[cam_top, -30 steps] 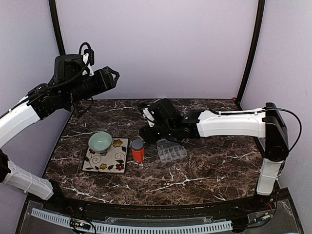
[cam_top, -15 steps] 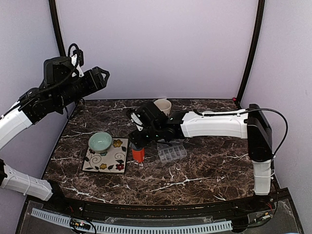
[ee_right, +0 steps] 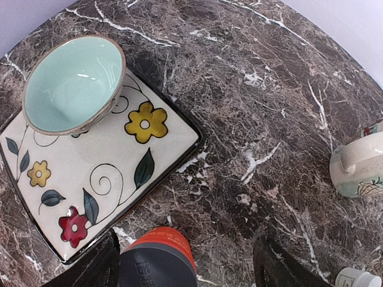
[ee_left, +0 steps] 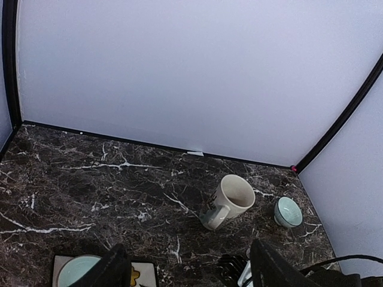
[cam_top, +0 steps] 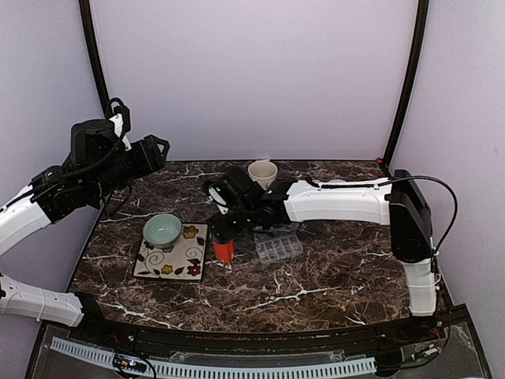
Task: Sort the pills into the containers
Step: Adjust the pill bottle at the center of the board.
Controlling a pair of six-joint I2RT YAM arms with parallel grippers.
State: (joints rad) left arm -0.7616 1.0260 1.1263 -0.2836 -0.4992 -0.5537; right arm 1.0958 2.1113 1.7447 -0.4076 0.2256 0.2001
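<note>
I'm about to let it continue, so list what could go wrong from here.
The right gripper hangs with its fingers open on either side of the upright red bottle. An off-centre close could tip it onto the floral plate right beside it, perhaps against the green bowl. The right arm also reaches past the clear organiser box; a low pull-back might sweep it and spill whatever it holds.
</note>
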